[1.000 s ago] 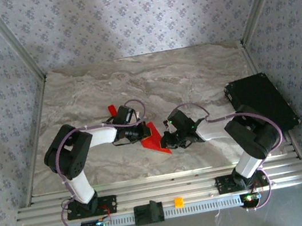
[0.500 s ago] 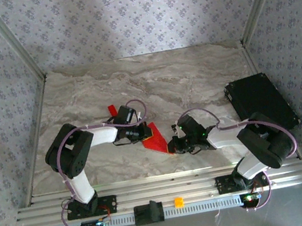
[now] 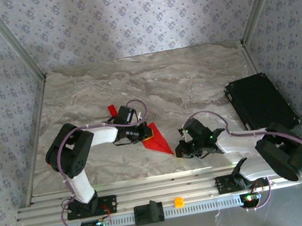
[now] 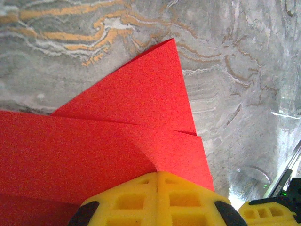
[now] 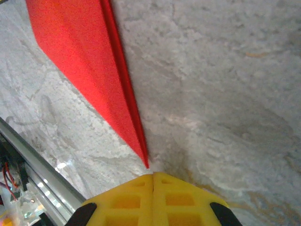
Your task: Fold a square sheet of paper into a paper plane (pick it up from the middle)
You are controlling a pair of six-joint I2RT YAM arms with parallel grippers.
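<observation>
Things on and around the grey marble-look table top (image 3: 150, 75)
A flat black box (image 3: 260, 101) lies at the right edge of the table. A tiny red block (image 3: 111, 109) sits on the table, left of the middle. At the near edge runs a silver metal rail (image 3: 169, 189). In front of it, a small orange cube (image 3: 178, 202) and a black block (image 3: 148, 212) sit near each other. Walls with grey-blue flower paper (image 3: 135, 17) stand all around.

Table (image 3: 150, 72) open beyond the red paper (image 3: 158, 140); a black case (image 3: 261, 103) blocks the right edge
</observation>
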